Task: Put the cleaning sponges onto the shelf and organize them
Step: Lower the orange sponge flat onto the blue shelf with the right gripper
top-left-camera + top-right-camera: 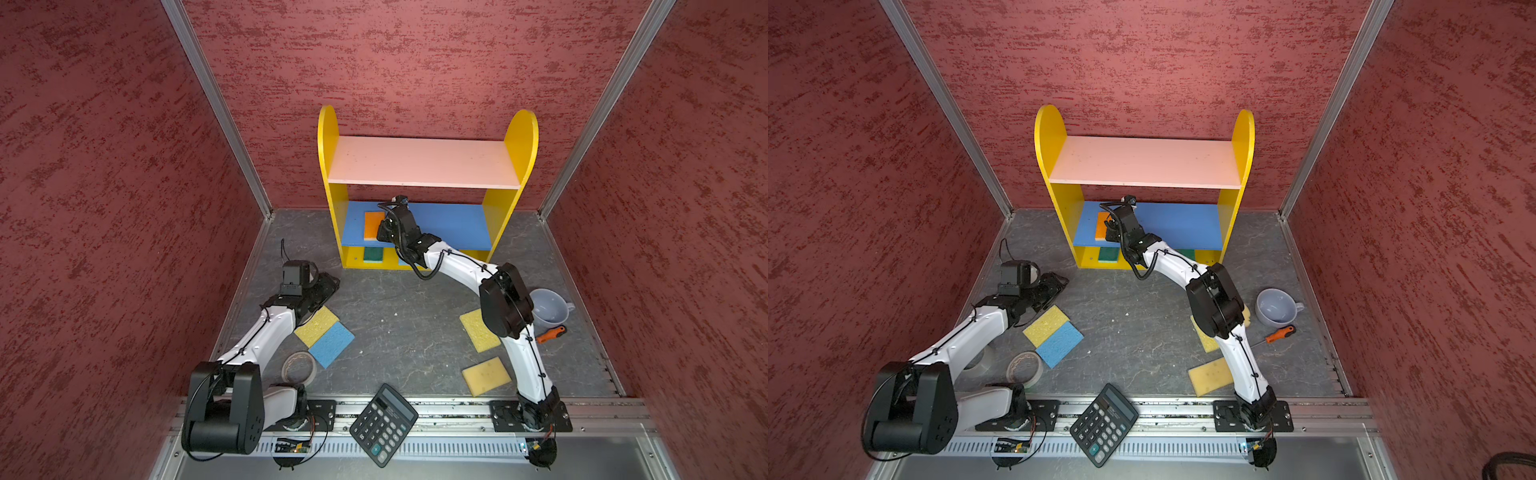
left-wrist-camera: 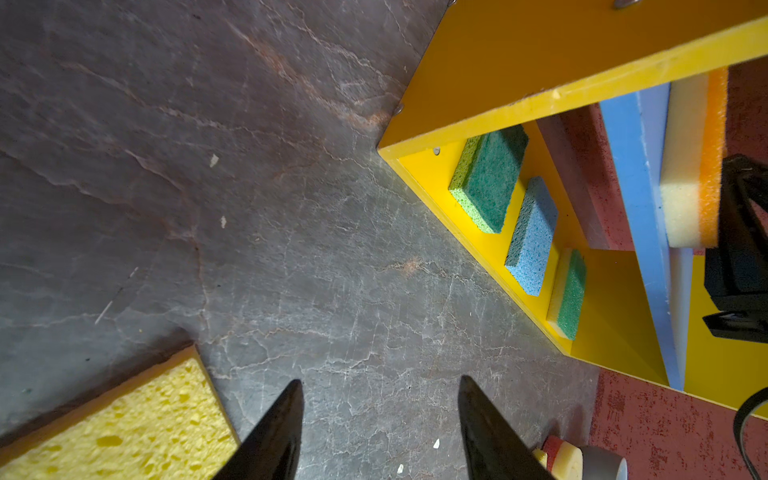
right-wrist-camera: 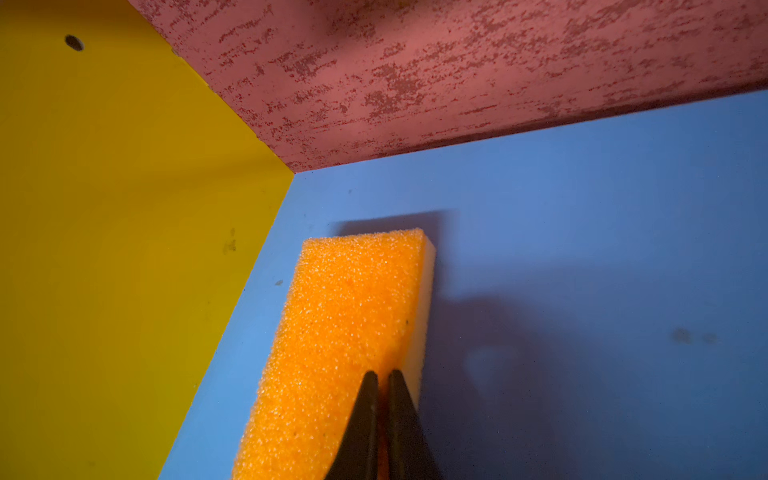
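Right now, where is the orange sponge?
In both top views the orange sponge lies on the blue middle board, beside the yellow left side panel, under the right tool.

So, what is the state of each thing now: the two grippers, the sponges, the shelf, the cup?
Left gripper, open, empty.
Orange sponge, flat on the blue board.
Right gripper, shut, tips at the orange sponge.
Bottom-board sponges, three, flat in a row.
Floor sponges, three yellow, one blue, not shelved.
Shelf, upright, pink board bare.
Cup, upright, empty.
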`<state>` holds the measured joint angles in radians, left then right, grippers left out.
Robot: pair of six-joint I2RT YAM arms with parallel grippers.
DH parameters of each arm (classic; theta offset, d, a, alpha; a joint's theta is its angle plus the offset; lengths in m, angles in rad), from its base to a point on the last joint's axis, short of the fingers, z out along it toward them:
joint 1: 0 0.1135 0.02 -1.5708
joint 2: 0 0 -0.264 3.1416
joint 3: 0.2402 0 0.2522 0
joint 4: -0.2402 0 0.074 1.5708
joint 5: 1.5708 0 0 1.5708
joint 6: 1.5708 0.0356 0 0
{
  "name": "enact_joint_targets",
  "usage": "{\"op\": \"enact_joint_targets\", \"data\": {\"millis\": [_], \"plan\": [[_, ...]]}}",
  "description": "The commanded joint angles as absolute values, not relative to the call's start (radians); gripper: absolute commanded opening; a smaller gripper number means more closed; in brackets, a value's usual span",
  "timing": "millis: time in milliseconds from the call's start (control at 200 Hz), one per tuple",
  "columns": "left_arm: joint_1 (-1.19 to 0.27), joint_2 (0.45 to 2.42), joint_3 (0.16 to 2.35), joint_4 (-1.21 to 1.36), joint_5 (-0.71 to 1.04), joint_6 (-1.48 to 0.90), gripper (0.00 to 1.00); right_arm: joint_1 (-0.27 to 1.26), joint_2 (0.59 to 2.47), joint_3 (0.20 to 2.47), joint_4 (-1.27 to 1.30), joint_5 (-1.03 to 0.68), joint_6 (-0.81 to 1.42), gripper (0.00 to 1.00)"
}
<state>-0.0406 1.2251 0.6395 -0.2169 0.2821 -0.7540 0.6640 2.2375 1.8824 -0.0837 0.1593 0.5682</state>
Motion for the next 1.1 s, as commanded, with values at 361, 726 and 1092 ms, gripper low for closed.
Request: {"op": "enact_joint_targets", "data": {"millis": [361,726,1092], "plan": [[-0.053,1.234,0.666,-0.214,0.265,-0.753,0.59,0.666,2.182,1.82,-0.086,0.151,0.661,0.17],[-0.061,1.236,0.676,-0.219,0.264,-0.753,0.59,0.669,2.152,1.782,-0.071,0.152,0.686,0.33],[-0.068,1.218,0.672,-0.231,0.251,-0.752,0.59,0.683,2.083,1.733,-0.04,0.161,0.673,0.49]]}}
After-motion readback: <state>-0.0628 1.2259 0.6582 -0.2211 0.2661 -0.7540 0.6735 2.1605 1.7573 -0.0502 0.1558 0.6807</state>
